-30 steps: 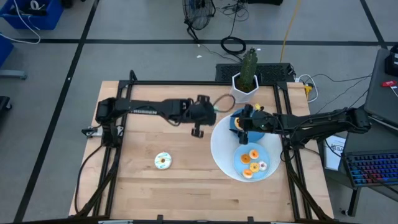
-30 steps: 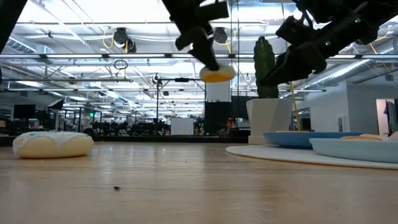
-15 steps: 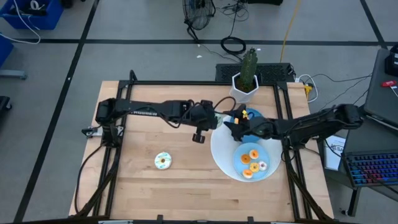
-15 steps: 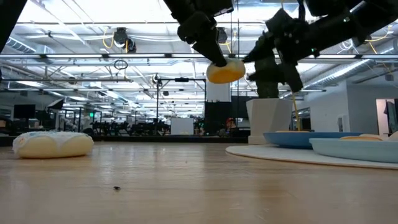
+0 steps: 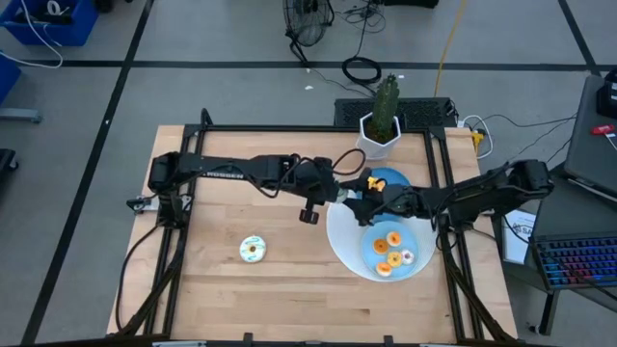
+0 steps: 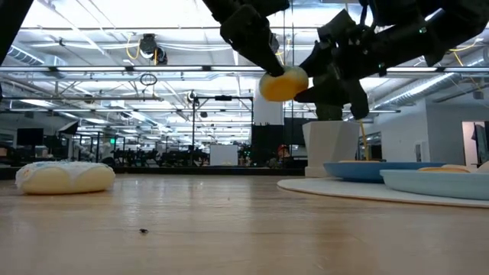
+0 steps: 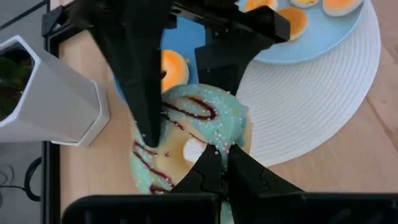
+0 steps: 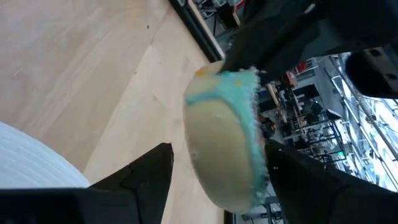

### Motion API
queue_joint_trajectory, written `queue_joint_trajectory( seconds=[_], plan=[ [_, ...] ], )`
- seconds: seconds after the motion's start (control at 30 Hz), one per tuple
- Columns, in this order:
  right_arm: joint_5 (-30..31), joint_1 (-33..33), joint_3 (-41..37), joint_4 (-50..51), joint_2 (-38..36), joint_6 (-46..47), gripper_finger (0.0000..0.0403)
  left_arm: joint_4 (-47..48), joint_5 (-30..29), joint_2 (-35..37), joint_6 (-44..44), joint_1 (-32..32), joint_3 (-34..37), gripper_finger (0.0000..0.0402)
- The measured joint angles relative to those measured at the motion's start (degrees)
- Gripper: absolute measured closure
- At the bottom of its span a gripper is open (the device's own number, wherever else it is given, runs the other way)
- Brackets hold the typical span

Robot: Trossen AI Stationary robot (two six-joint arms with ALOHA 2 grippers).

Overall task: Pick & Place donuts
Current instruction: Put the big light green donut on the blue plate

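Donut (image 7: 186,149) w/ green icing hangs above the table's far-middle, clamped in left gripper (image 5: 339,193), while right gripper (image 5: 359,200), fingers apart around it, is just to its right.

Two slim black jointed arms, white lettering on the left arm (image 5: 224,172).
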State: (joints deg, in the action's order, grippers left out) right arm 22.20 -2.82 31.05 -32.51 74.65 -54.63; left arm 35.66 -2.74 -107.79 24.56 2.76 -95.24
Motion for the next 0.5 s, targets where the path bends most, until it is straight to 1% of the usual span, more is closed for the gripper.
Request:
queue_joint_trajectory(
  seconds=[0.23,0.33,0.43,0.5],
  plan=[
    [0.3,-0.7,0.0,-0.5,0.8,1.7,0.0174,0.2,0.0,0.0,-0.6,0.2,0.0,0.0389],
    [2.9,-0.7,0.0,-0.7,0.8,1.9,0.0185,0.2,-0.1,0.0,-0.6,0.2,0.0,0.0394],
    [5.7,-0.7,0.0,-0.7,0.8,3.5,0.0209,0.3,-0.1,0.0,-1.3,0.2,0.0,0.0394],
    [6.9,-0.7,0.0,-0.7,0.8,6.1,0.0237,0.2,-0.3,0.0,-1.8,0.2,0.0,0.0389]
  ],
)
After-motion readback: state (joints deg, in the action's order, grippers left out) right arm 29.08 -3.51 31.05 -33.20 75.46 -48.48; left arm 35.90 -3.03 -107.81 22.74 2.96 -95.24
